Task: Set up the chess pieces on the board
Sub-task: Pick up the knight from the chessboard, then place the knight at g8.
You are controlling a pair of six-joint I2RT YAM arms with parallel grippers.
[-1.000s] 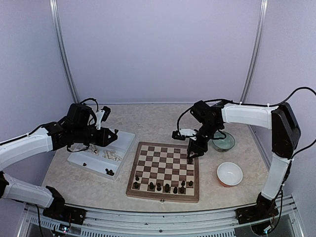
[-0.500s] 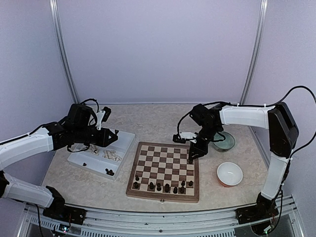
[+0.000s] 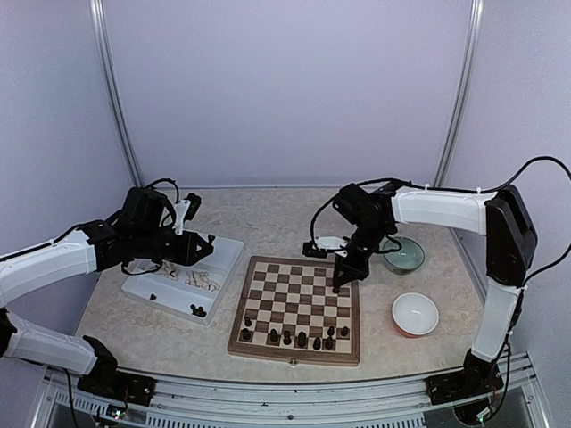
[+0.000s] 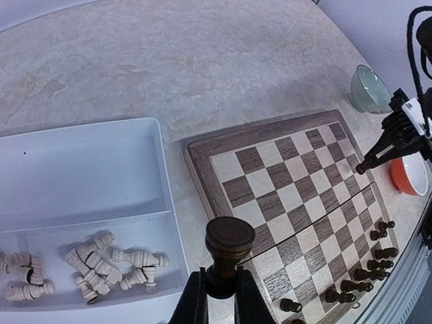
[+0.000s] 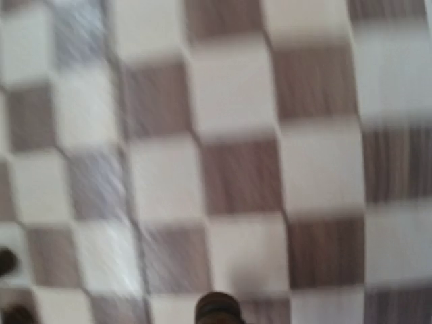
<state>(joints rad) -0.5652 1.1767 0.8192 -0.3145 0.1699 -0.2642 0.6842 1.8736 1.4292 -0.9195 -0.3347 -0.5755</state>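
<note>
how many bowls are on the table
2. A pale green glass bowl sits off the wooden chessboard's far right corner; an orange bowl with a white inside sits nearer, beside the board's right edge. None look hidden.

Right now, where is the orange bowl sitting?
In the top view the orange bowl sits on the table on the right side, just off the chessboard's right edge, closer to the near edge than the greenish bowl.
</note>
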